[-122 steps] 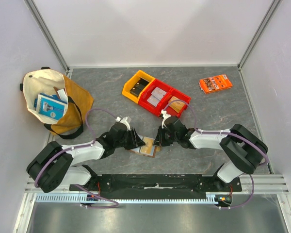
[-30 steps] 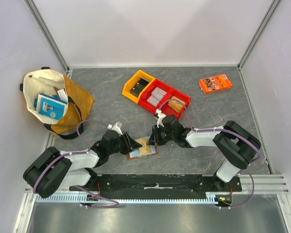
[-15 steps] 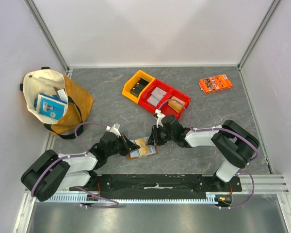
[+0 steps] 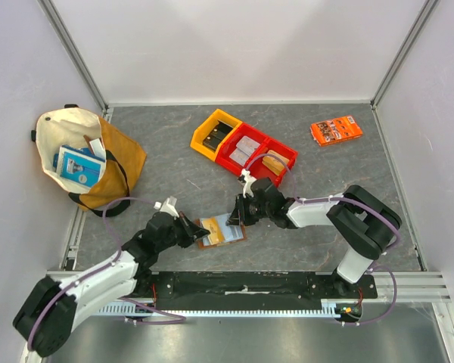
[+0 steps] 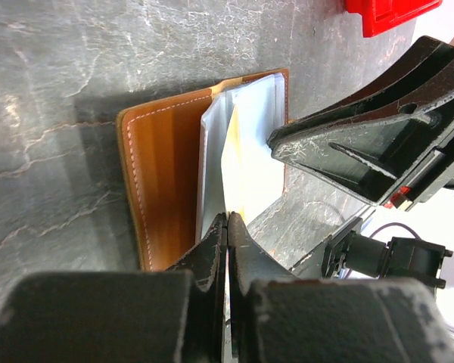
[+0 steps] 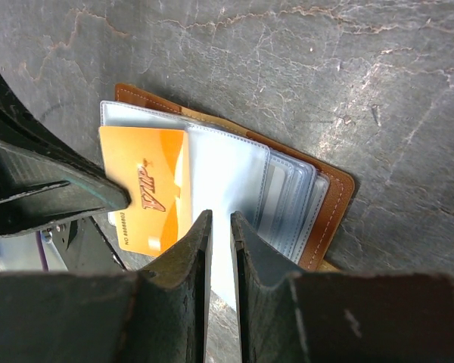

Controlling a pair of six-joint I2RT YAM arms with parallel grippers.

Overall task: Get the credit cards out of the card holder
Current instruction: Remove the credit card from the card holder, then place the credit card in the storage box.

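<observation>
The brown leather card holder (image 4: 238, 233) lies open on the grey table between my two arms, its clear pale blue sleeves fanned out (image 6: 287, 193). My left gripper (image 4: 195, 229) is shut on the orange-gold VIP card (image 6: 147, 189), which sticks partly out of a sleeve; in the left wrist view the card (image 5: 238, 162) shows edge-on between the fingers of that gripper (image 5: 228, 219), beside the holder's brown cover (image 5: 163, 189). My right gripper (image 4: 237, 217) is at the holder's far right side, its jaws almost together on a pale sleeve page (image 6: 220, 215). Other cards sit inside the sleeves.
A cream and tan tote bag (image 4: 83, 155) with a blue box lies at the far left. A yellow bin (image 4: 216, 132) and red bins (image 4: 257, 155) stand behind the holder. An orange printed packet (image 4: 336, 129) lies at the back right.
My left arm has drawn back toward the near left with the orange-gold card, sliding it further out of the holder. The right gripper has stayed on the holder.
</observation>
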